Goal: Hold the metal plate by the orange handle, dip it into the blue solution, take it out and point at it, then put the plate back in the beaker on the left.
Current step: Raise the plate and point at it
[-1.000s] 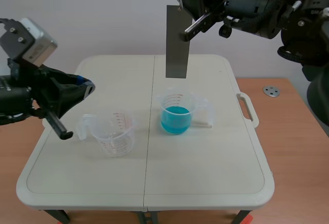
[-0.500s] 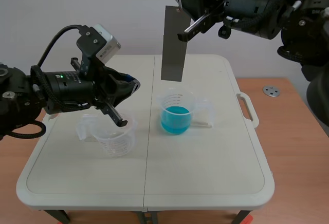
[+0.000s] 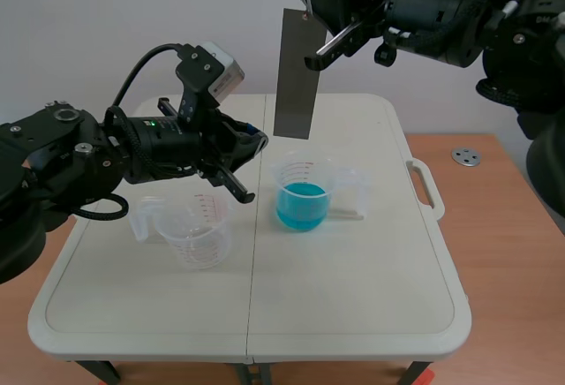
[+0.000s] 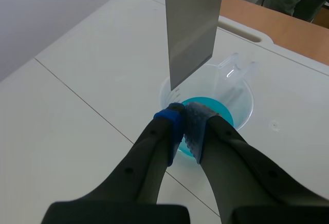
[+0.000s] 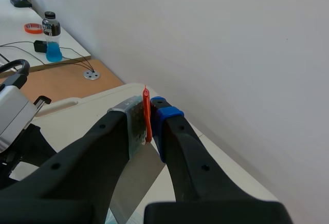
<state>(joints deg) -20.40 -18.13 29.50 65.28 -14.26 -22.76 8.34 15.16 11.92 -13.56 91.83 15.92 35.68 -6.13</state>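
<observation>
the metal plate (image 3: 296,74) hangs from the right gripper (image 5: 150,112), clenched on its orange handle (image 5: 146,106), over the blue solution (image 3: 302,200). the left gripper (image 4: 182,113), closed on nothing, points at the plate's bottom edge from just beside it. an empty beaker (image 3: 196,226) sits under that arm.

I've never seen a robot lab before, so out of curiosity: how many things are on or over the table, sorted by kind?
2 beakers: the empty beaker and the beaker of blue solution
1 metal plate
Total: 3

The metal plate (image 3: 296,76) is grey, its handle (image 5: 147,116) orange, the solution (image 3: 302,204) blue, the table (image 3: 353,297) white.
</observation>
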